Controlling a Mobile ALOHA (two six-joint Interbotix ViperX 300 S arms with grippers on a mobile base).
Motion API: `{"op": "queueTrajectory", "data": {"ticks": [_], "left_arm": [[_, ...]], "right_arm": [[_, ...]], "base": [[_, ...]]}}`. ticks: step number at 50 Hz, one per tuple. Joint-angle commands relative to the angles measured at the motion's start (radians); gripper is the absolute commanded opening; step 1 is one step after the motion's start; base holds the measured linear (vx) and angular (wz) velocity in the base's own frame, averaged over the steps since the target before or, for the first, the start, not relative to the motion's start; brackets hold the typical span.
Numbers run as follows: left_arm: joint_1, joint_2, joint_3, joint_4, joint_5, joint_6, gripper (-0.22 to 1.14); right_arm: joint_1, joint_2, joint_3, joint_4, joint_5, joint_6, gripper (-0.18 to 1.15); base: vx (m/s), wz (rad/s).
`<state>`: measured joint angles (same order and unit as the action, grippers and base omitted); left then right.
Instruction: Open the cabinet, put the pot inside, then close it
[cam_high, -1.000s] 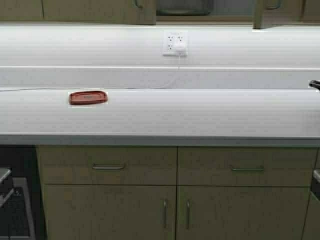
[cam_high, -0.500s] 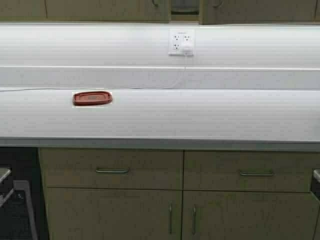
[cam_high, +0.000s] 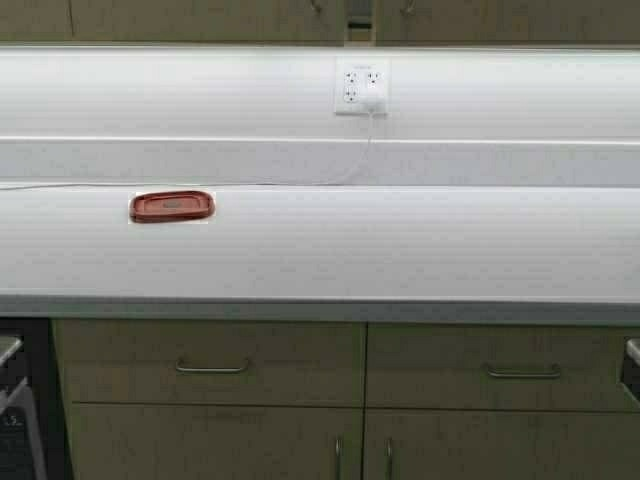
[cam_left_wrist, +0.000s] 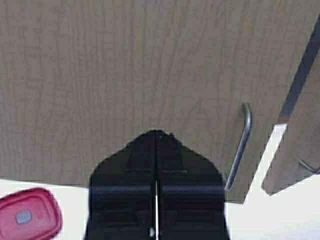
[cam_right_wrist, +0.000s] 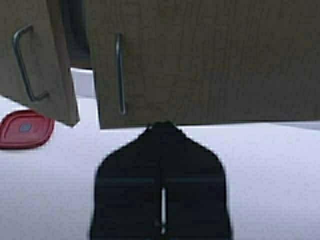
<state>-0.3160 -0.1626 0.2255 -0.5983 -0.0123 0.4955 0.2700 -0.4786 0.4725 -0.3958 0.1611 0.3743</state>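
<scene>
The wall cabinet (cam_high: 200, 20) shows only as a strip along the top of the high view, its two doors nearly together with a narrow dark gap (cam_high: 360, 20) between them. The pot is hidden. Neither gripper shows in the high view. In the left wrist view my left gripper (cam_left_wrist: 156, 134) is shut and empty, its tip at the left door (cam_left_wrist: 125, 75), beside the silver handle (cam_left_wrist: 240, 150). In the right wrist view my right gripper (cam_right_wrist: 161, 125) is shut and empty, at the lower edge of the right door (cam_right_wrist: 200, 60); the left door (cam_right_wrist: 35, 60) stands slightly ajar.
A red lid (cam_high: 171, 206) lies on the white counter (cam_high: 400, 250). A wall outlet (cam_high: 360, 86) with a white plug and cord sits on the backsplash. Base units with drawers (cam_high: 210, 360) are below the counter edge.
The cabinet doors have swung inward and the gap between them has narrowed to a slit, hiding the inside. The robot has moved: the counter and lid sit lower in the high view.
</scene>
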Motion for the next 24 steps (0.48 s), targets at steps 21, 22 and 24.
{"op": "queueTrajectory", "data": {"ticks": [21,22,24], "left_arm": [[-0.005,-0.069,0.060,0.002,-0.018,-0.003,0.05],[-0.005,-0.058,0.049,0.002,-0.018,-0.003,0.05],[-0.005,-0.037,0.026,0.002,-0.018,-0.003,0.05]], "right_arm": [[0.051,0.130,-0.196,-0.003,0.110,-0.003,0.07],[0.051,0.115,-0.178,-0.002,0.107,-0.003,0.07],[0.051,0.086,-0.143,-0.002,0.106,-0.003,0.07]], "base": [[0.20,-0.06],[0.17,0.02],[0.17,0.03]]}}
